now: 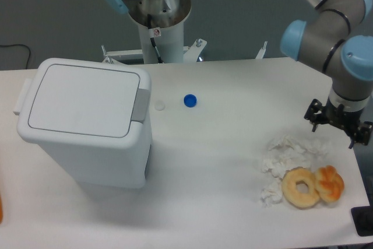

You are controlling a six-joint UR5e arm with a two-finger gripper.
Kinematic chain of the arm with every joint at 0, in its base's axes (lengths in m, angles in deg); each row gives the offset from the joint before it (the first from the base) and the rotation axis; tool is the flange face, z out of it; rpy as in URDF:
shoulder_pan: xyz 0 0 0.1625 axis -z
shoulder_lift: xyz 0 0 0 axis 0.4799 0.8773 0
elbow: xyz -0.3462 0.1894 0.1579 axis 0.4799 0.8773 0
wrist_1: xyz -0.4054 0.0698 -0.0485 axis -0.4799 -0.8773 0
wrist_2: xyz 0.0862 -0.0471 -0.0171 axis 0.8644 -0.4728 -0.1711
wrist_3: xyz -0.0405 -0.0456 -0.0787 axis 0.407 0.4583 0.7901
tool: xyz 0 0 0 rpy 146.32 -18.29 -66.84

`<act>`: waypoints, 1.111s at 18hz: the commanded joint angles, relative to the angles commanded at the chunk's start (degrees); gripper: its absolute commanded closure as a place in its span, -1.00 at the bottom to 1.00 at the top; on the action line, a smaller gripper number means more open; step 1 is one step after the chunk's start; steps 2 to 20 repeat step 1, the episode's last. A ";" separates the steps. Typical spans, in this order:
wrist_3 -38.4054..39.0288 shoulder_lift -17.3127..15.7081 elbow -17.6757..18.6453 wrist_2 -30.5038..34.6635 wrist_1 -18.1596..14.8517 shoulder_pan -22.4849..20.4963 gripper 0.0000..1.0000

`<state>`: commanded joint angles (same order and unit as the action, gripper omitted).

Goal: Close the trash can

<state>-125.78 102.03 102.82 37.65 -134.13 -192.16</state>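
Note:
The trash can point(84, 121) is a large white bin standing at the left of the table. Its flat lid point(83, 99) lies down flat on the rim, and a grey latch tab point(140, 104) sits on its right edge. My gripper point(338, 126) hangs far to the right, near the table's right edge and well away from the bin. Its dark fingers point(315, 115) are spread apart and hold nothing.
A blue bottle cap point(189, 101) and a small white cap point(159, 105) lie right of the bin. Crumpled white tissues point(287, 151), a donut point(301, 188) and an orange pastry point(330, 183) lie below the gripper. The robot's base column point(157, 24) stands behind the table.

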 joint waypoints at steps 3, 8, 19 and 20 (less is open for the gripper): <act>0.09 0.00 0.26 0.00 -0.09 0.00 -1.00; 0.09 0.00 0.26 0.00 -0.09 0.00 -1.00; 0.09 0.00 0.26 0.00 -0.09 0.00 -1.00; 0.09 0.00 0.26 0.00 -0.09 0.00 -1.00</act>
